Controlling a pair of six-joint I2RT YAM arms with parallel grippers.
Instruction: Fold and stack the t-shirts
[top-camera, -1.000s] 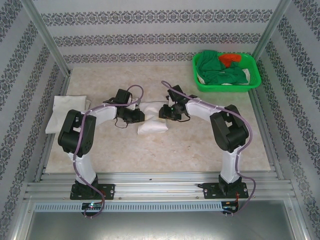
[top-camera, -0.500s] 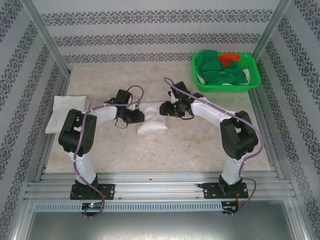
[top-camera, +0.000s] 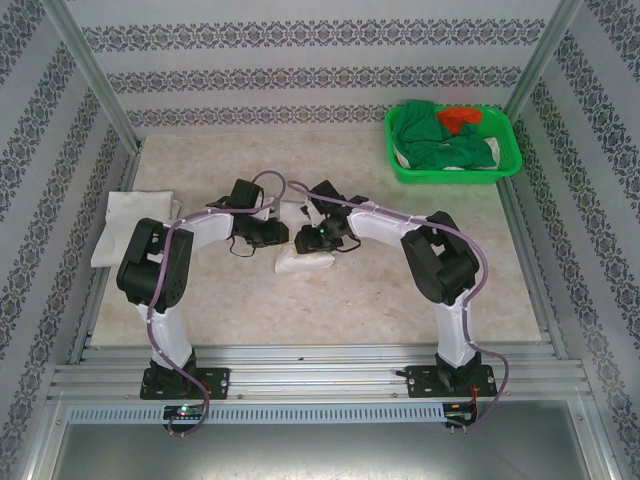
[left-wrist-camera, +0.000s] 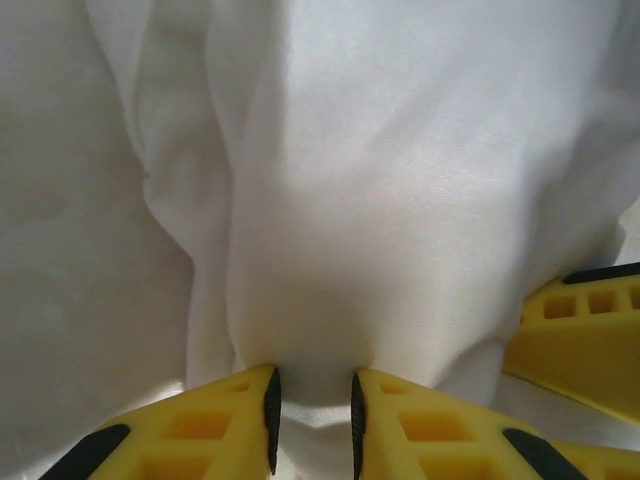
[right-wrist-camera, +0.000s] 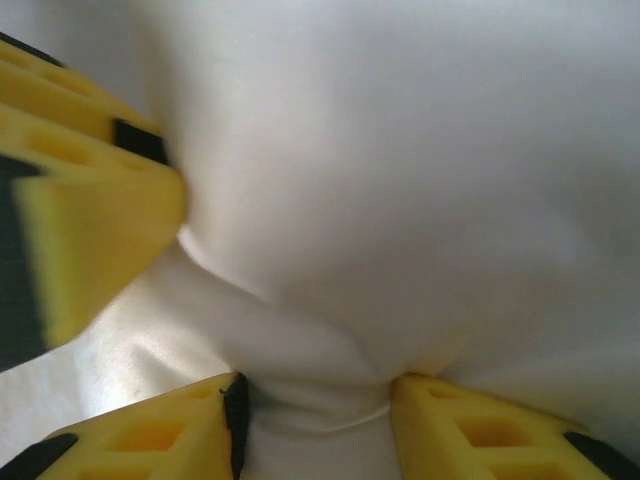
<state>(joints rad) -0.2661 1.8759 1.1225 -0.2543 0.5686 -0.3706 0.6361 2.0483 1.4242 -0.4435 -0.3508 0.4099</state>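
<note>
- The landmark is the green basket (top-camera: 455, 177), in the far right corner of the table (top-camera: 340, 310). It's stuffed with green cloth (top-camera: 450, 150), with an orange-red item (top-camera: 458, 120) on top.
- Well left of the basket and nearer the arm bases, a white t-shirt (top-camera: 305, 263) lies bunched in a soft lump.
- The left gripper (left-wrist-camera: 312, 410) is on the lump's side away from the basket. Its yellow fingers (left-wrist-camera: 200, 430) are drawn narrow, with the black pads apart over the white cloth.
- The right gripper (right-wrist-camera: 315, 420) is in from the basket side. Its fingers (right-wrist-camera: 470, 430) sit wider, open over the same shirt with nothing caught between them.
- The two grippers are right beside each other, and each wrist view catches the other's yellow finger.
- Farther from the basket again, at the table's left edge, a second t-shirt (top-camera: 128, 228) lies flat and folded, well apart from both grippers.
</note>
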